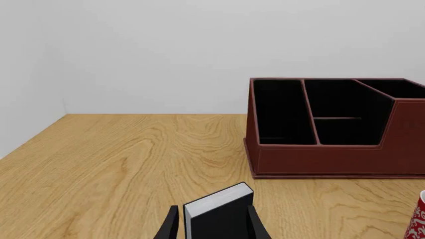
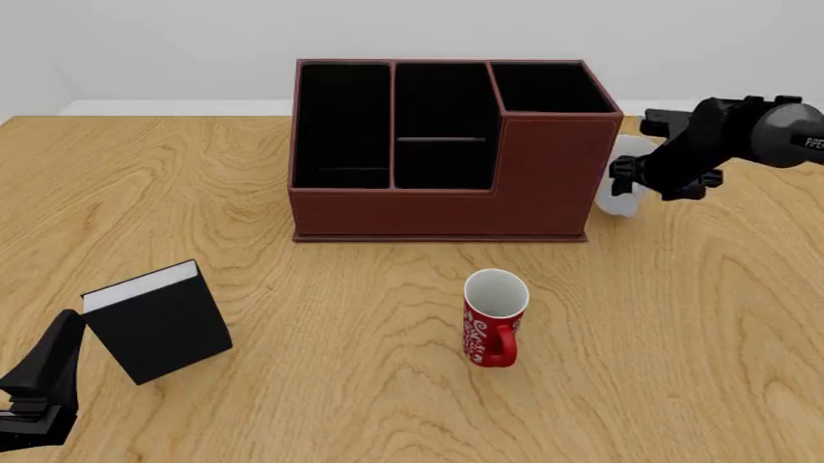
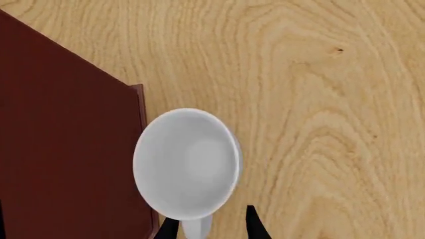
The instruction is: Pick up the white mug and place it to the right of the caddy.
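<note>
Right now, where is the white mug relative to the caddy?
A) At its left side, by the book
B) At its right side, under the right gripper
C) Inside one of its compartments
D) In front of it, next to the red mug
B: the front view shows the white mug just off the caddy's right wall, with the right gripper over it; the right wrist view looks down into it beside that wall.

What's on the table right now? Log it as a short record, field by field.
caddy: back centre of the table, compartments empty
white mug: just right of the caddy, at the right gripper
right gripper: fingers astride the mug's handle, grip unclear
red mug: upright, in front of the caddy
book: front left, standing
left gripper: low by the book, fingers either side of it
</note>
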Available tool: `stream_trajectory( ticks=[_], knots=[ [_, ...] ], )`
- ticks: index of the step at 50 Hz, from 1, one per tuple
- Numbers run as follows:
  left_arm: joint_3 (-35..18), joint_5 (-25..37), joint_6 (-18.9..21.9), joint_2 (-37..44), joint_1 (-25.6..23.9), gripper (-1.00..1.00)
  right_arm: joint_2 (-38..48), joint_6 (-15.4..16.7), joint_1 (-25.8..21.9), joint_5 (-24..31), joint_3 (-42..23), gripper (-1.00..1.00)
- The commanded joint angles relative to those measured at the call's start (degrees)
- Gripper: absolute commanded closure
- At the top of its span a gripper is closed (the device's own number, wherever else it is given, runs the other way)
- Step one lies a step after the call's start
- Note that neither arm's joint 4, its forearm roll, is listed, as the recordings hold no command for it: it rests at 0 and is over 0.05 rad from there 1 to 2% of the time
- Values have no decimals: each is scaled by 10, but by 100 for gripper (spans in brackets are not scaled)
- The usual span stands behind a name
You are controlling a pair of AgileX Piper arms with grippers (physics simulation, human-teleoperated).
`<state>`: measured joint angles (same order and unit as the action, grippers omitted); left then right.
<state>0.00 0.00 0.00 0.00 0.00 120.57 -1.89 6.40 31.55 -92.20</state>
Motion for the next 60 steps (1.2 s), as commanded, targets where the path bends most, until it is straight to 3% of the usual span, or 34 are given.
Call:
stream_trajectory(
  ticks=[1, 60],
  knots=[
    [0, 0, 0, 0, 0, -100, 18, -4, 2, -1, 3, -100],
    [0, 0, 0, 0, 0, -100, -16, 9, -2, -29, 57, -100]
  ],
)
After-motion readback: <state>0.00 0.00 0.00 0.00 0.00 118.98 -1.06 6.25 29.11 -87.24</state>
